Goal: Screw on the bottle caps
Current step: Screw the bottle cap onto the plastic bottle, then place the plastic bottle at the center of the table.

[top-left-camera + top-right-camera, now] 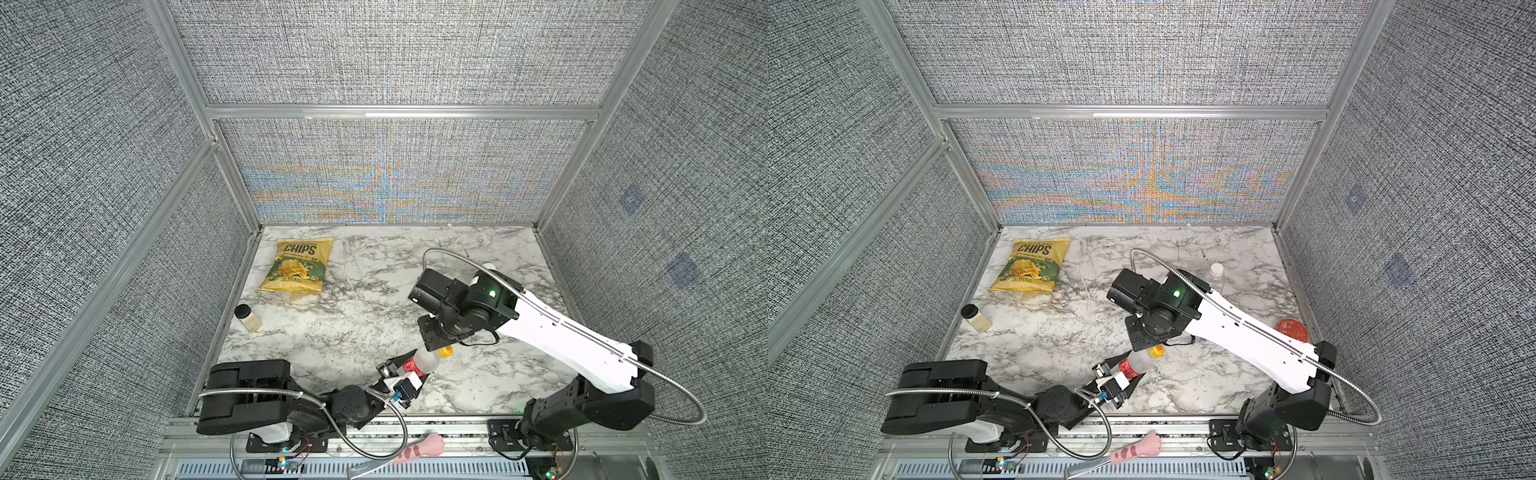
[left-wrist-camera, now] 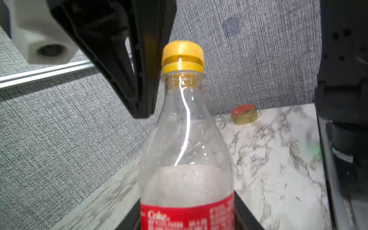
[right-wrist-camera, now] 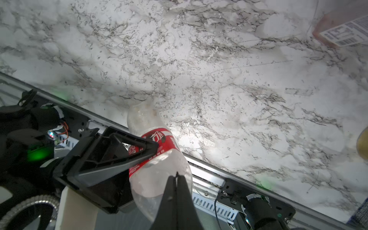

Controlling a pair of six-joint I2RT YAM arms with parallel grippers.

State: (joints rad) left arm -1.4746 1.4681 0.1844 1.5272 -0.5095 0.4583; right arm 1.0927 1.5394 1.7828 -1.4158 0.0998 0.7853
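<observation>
My left gripper (image 1: 409, 370) holds the red label of the tall clear bottle (image 1: 420, 360), which leans over the table's front part. An orange-yellow cap (image 2: 182, 52) sits on its neck above a matching ring; it also shows in a top view (image 1: 1157, 351). My right gripper (image 3: 176, 175) is shut with nothing in it. It points down, and its fingers (image 2: 139, 83) hang close beside the cap without gripping it. The shorter bottle (image 1: 1217, 279) stands at the back right with the white cap (image 1: 1217, 268) on top, half hidden behind my right arm.
A chips bag (image 1: 297, 266) lies at the back left, with a small black-lidded jar (image 1: 248, 318) near the left edge. A round red tin lid (image 1: 1292, 329) sits by the right wall. My right arm (image 1: 552, 340) reaches across the right half of the marble table (image 1: 353, 332).
</observation>
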